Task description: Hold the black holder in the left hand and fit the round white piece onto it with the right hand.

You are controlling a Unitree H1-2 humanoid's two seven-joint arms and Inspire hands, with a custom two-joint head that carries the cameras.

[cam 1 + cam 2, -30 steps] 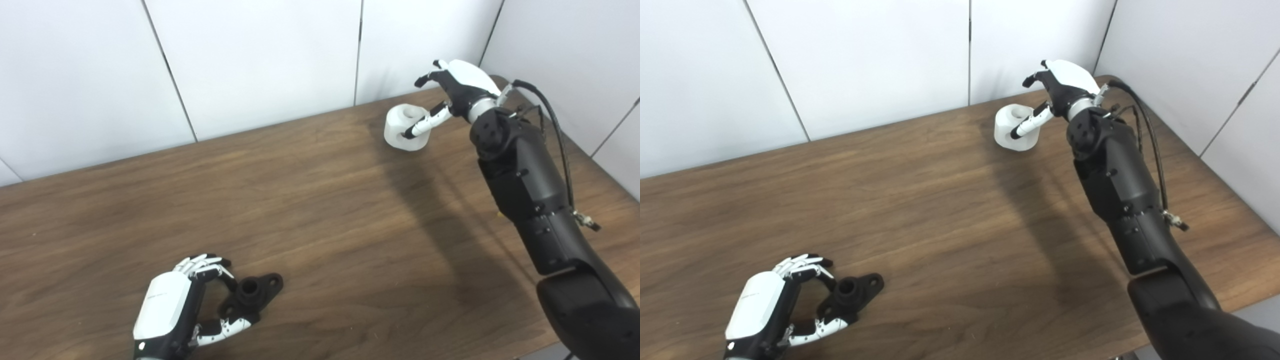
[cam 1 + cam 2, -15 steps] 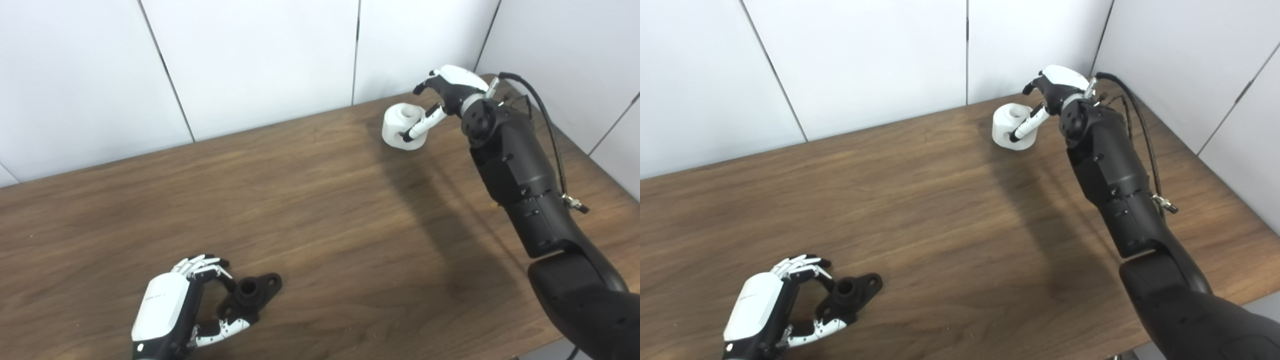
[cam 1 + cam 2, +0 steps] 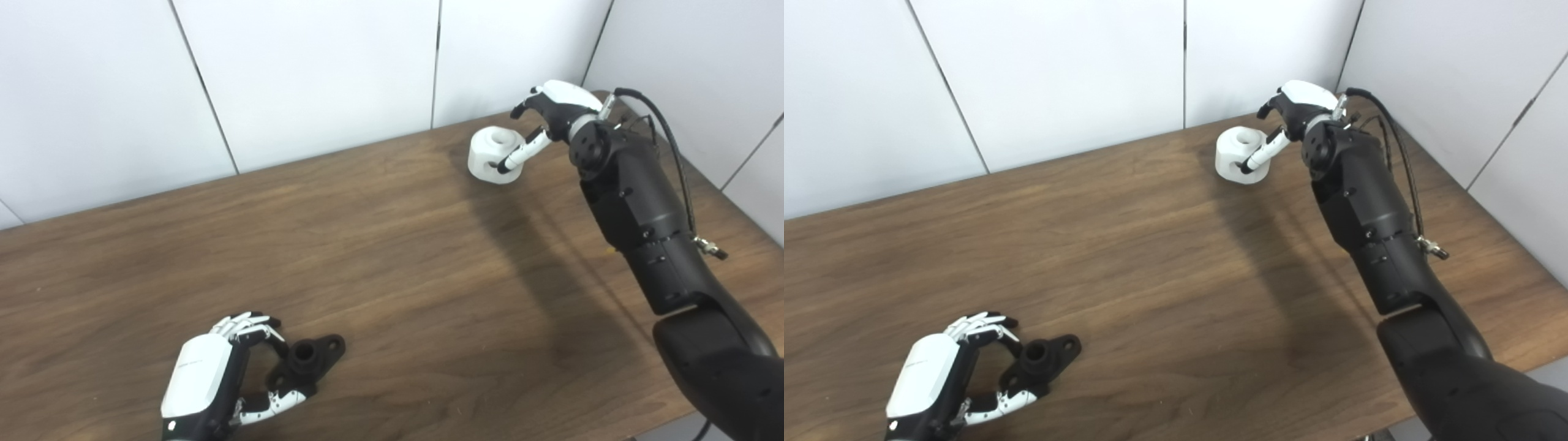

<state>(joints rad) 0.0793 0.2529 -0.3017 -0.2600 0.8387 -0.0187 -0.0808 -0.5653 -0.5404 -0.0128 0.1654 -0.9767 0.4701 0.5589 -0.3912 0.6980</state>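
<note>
A dark brown wooden table (image 3: pixel 392 245) with lengthwise grain fills most of the view, from about 8 o'clock across the middle to 3 o'clock, its far edge rising toward 1 o'clock. Behind it, from 9 o'clock over 12 to 2 o'clock, stand white wall panels (image 3: pixel 318 73), split by thin dark seams. At 1 o'clock the back wall meets a white side wall (image 3: pixel 1458 67) in a corner.
</note>
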